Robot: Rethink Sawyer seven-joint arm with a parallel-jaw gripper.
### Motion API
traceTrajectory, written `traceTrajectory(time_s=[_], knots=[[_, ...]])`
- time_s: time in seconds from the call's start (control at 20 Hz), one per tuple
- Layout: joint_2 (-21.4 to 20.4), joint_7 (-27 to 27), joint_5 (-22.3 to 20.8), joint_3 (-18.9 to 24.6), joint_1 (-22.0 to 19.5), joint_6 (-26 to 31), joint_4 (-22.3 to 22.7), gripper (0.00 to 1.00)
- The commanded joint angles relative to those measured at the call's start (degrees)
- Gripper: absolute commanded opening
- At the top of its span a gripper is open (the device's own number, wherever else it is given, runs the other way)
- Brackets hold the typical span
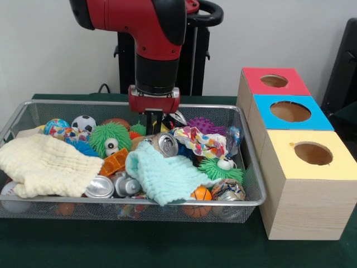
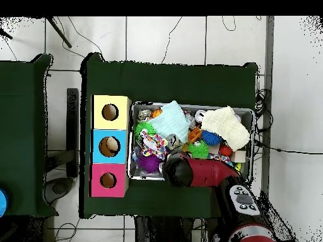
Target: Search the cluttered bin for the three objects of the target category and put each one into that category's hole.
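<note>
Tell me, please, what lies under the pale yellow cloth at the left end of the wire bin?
From under the pale yellow cloth, a silver can pokes out at its right edge and a white ball at its lower left corner. Whatever lies beneath its middle is covered.

The bin (image 1: pixel 252 167) is made of silvery wire mesh. A shiny metal drink can (image 1: pixel 166 144) is seen just beside the gripper (image 1: pixel 154 124), whose fingers are dark and matt. A pale yellow cloth (image 1: pixel 47 164) and a mint cloth (image 1: pixel 162 176), both of soft waffle-textured fabric, are draped over the things in the bin. Rubbery spiked green balls (image 1: pixel 109 138) are seen beside them, and a crushed metal can (image 1: pixel 100 187) gleams lower down. The three boxes (image 1: pixel 312 192) are of pale, matt wood with painted tops. The table (image 1: pixel 167 245) is covered in dark green matt cloth.
</note>
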Motion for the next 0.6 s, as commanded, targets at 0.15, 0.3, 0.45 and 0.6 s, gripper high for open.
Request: traceTrajectory(time_s=[0.15, 0.3, 0.45, 0.6], knots=[[-5.9, 7.2, 2.5, 3.1, -1.3, 3.5, 3.9, 0.0], [-8.5, 6.6, 3.5, 4.0, -1.5, 5.9, 4.6, 0.0], [-11.2, 5.8, 4.9, 4.4, -1.4, 9.5, 4.6, 0.0], [-11.9, 5.0, 5.5, 4.6, -1.3, 11.5, 3.7, 0.0]])
